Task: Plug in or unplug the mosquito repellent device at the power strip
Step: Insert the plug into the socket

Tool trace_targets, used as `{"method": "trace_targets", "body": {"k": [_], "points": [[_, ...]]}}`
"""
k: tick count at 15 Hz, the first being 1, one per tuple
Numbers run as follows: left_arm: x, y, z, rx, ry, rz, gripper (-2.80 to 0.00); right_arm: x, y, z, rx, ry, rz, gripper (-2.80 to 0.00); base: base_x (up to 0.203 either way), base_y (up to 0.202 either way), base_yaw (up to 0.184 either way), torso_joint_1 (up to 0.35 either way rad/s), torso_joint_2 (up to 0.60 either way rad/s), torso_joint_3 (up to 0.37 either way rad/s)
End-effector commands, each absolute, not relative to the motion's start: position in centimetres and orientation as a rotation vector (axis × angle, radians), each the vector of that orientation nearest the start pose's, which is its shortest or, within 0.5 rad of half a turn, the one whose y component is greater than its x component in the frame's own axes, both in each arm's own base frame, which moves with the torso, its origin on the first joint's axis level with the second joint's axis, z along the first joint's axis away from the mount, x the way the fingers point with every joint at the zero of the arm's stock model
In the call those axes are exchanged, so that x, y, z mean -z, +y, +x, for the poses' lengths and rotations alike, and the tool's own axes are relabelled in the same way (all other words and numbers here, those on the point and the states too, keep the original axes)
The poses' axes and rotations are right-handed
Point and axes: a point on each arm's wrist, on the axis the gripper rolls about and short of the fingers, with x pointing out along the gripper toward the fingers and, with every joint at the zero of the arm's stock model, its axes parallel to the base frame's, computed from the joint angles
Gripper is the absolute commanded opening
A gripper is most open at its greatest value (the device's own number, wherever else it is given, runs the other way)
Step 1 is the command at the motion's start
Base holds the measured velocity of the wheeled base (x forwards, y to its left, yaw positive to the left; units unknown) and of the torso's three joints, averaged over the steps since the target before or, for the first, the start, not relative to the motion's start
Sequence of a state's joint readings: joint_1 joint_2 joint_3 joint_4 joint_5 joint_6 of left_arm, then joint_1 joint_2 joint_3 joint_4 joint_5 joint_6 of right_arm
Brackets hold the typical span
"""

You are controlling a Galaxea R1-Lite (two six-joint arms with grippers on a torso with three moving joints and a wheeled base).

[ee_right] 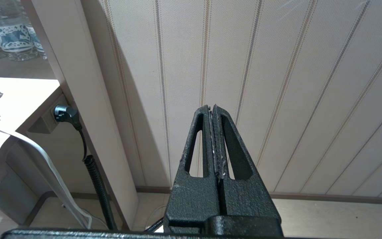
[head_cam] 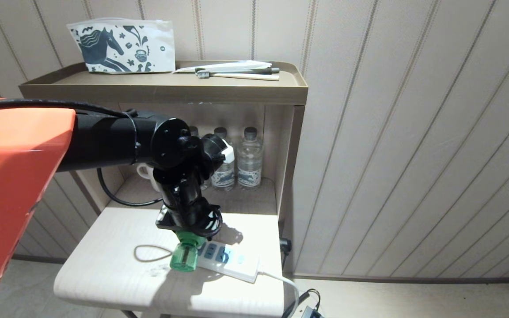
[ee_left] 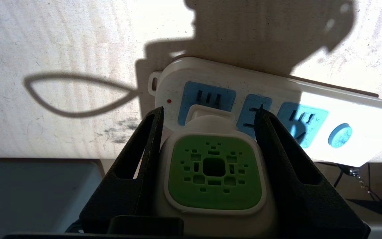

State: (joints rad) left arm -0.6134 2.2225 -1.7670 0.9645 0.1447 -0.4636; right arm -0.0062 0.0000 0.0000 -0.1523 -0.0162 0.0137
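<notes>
My left gripper is shut on the mosquito repellent device, one black finger on each side of its white head, with the green vented face toward the wrist camera. The device's plug end sits against the end socket panel of the white power strip; its prongs are hidden. From the head, the green bottle sticks out sideways at the left end of the power strip, under the left gripper. My right gripper is shut with nothing in it, off by the panelled wall.
The strip lies on a pale table with its white cord trailing off the right edge. Behind, a cabinet niche holds water bottles and a mug. A printed pouch and toothbrush lie on top.
</notes>
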Motion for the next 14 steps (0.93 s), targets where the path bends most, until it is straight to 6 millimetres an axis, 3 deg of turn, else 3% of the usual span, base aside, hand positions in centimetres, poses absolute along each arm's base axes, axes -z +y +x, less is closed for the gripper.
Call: {"method": "trace_targets", "body": {"k": [1,14], "points": [[-11.7,-22.2,32.1,0.055,1.394,0.155,-2.8,-9.1,0.0,-2.4,0.022,-0.154,0.015,-2.8,0.0,0.0,0.0,0.0,0.0,0.0],[-9.6,-22.5,33.2,0.026,1.422,0.177,-2.8,-9.1,0.0,-2.4,0.022,-0.154,0.016,-2.8,0.0,0.0,0.0,0.0,0.0,0.0]]}}
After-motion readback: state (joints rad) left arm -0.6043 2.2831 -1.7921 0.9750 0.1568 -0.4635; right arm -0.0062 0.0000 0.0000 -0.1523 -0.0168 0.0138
